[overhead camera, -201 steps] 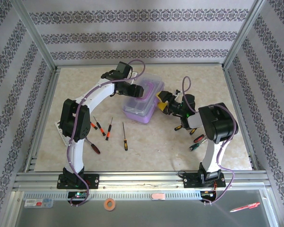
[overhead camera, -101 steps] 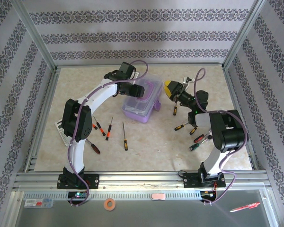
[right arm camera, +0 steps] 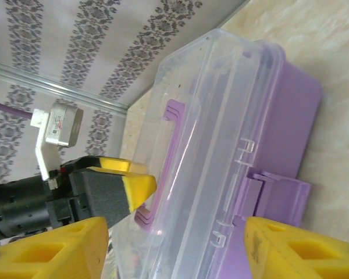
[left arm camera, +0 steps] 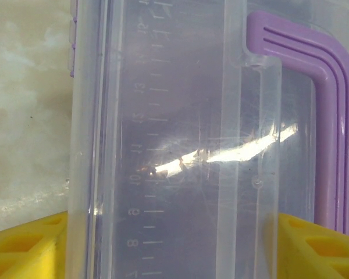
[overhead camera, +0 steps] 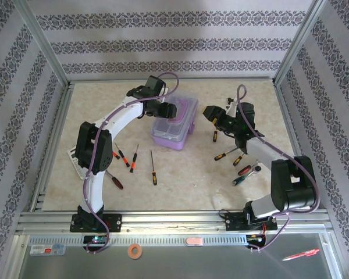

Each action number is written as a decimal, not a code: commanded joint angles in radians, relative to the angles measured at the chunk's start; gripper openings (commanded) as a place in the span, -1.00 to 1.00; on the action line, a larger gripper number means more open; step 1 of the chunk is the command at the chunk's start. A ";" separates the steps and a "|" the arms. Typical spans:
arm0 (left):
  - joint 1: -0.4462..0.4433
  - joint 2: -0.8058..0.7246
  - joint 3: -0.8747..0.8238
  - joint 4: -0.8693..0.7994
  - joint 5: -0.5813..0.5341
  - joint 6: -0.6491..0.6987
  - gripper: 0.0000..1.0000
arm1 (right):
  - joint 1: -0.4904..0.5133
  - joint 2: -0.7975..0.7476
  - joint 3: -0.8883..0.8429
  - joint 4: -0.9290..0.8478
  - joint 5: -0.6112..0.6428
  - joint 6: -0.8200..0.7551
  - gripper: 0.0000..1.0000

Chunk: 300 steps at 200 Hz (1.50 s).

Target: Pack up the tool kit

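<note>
Backed right gripper (right arm camera: pixel 174 247) off case (overhead camera: pixel 171 138), jaws apart, empty. Left gripper (left arm camera: pixel 174 238) astride clear lid (left arm camera: pixel 163 116), grip unclear. Likely light, rigid, slick; take handle (left arm camera: pixel 337 116) beyond left jaws.

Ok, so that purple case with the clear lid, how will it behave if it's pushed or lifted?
Probably stiff: the case looks like moulded hard plastic. Likely light for its size, given the thin clear lid, so a push might slide it over the smooth table. The glossy lid may be slippery to grip.
</note>
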<state>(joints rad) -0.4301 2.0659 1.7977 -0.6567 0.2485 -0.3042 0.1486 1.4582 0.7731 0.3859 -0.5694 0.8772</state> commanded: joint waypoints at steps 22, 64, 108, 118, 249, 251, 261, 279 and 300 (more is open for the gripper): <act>-0.011 -0.020 -0.127 0.041 0.131 -0.207 -0.09 | 0.063 -0.096 -0.029 -0.167 0.331 -0.093 0.28; -0.011 -0.060 -0.198 0.127 0.158 -0.252 -0.10 | 0.134 -0.128 -0.027 -0.183 0.470 -0.121 0.37; -0.004 -0.114 -0.246 0.236 0.212 -0.304 -0.12 | 0.115 -0.045 0.012 -0.149 0.278 -0.094 0.39; 0.002 -0.131 -0.268 0.273 0.219 -0.313 -0.12 | 0.111 -0.024 0.027 -0.126 0.216 -0.077 0.39; 0.061 -0.268 -0.501 0.611 0.311 -0.436 -0.13 | 0.144 0.159 0.193 -0.009 -0.088 0.064 0.35; 0.062 -0.268 -0.501 0.613 0.311 -0.436 -0.13 | 0.145 0.161 0.194 -0.005 -0.089 0.066 0.34; 0.062 -0.268 -0.503 0.622 0.324 -0.439 -0.10 | 0.147 0.169 0.196 0.013 -0.096 0.081 0.32; 0.062 -0.266 -0.504 0.645 0.371 -0.444 0.05 | 0.149 0.172 0.204 0.031 -0.102 0.099 0.28; 0.063 -0.285 -0.506 0.650 0.401 -0.427 0.49 | 0.151 0.183 0.222 0.035 -0.107 0.112 0.20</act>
<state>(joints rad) -0.3660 1.8278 1.3010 -0.0925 0.5610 -0.7475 0.2909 1.6241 0.9493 0.3603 -0.6449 0.9627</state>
